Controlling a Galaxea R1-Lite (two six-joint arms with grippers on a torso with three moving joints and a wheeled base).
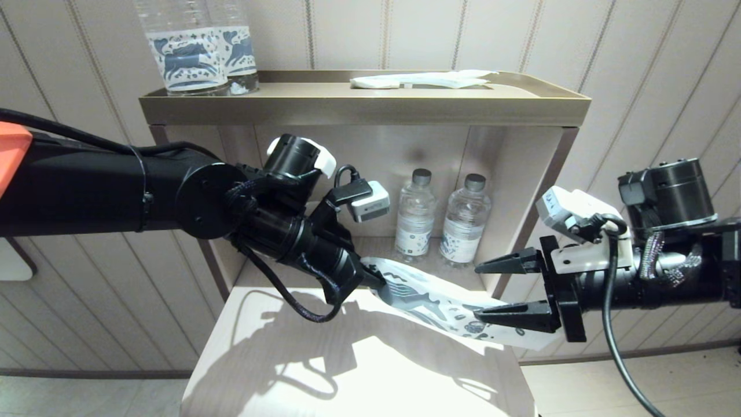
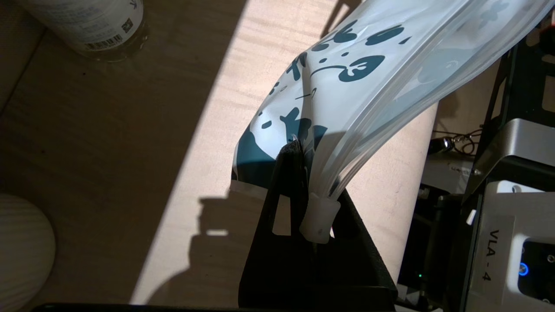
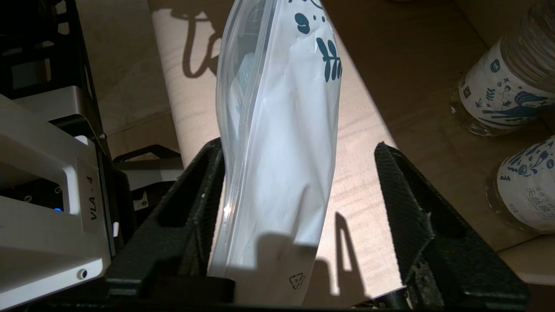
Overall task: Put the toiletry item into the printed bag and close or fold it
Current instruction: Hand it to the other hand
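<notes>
Printed bag (image 1: 431, 304): long, flat, glossy white plastic pouch, dark blue doodles, creased, slung in the air above the pale wooden table (image 1: 359, 370). Left gripper (image 1: 373, 278) pinched tight on one end at the white zip slider (image 2: 320, 219). Right gripper (image 1: 492, 292) level, fingers spread wide around the other end, one touching its edge.

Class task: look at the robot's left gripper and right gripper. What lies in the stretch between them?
The printed bag spans it: the left gripper is shut on one end, and the other end lies between the open right gripper's fingers. The head view shows this.
</notes>
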